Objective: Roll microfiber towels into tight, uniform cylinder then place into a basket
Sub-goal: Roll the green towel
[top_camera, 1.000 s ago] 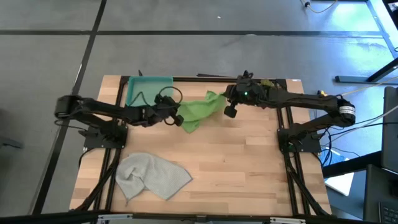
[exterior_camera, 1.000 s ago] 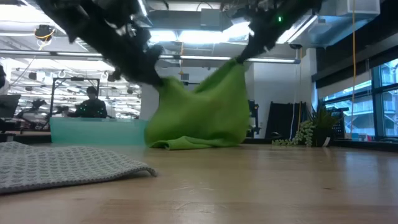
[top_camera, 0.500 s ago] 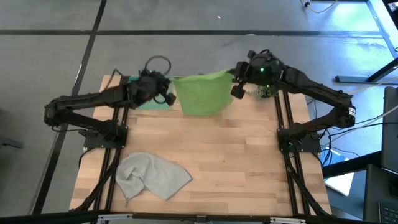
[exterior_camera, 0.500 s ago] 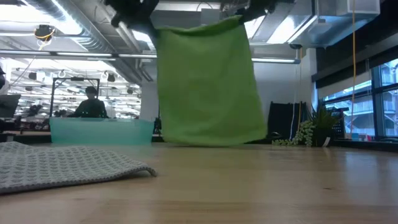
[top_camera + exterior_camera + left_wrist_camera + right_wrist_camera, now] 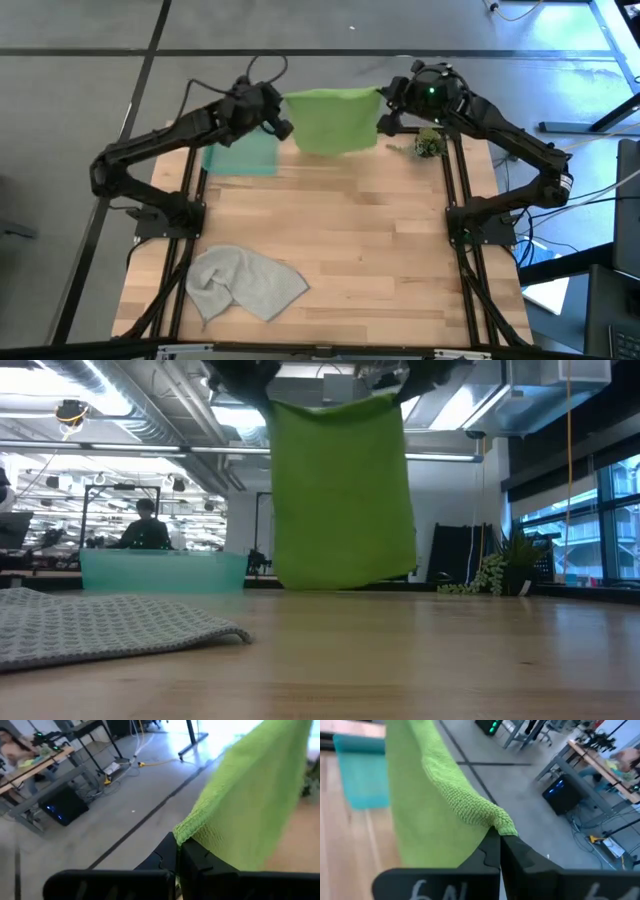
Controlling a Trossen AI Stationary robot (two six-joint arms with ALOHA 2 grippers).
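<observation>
I had the left claw (image 5: 281,112) and right claw (image 5: 381,110) each clenched on a top corner of the bright lime-green microfiber towel (image 5: 333,120), which hung stretched between them. Lowering both evenly should lay it flat for rolling.

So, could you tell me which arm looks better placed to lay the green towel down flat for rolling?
Neither alone, probably. The left gripper and right gripper each pinch a top corner of the green towel, which hangs clear of the table. Lowering both together looks best.
</observation>
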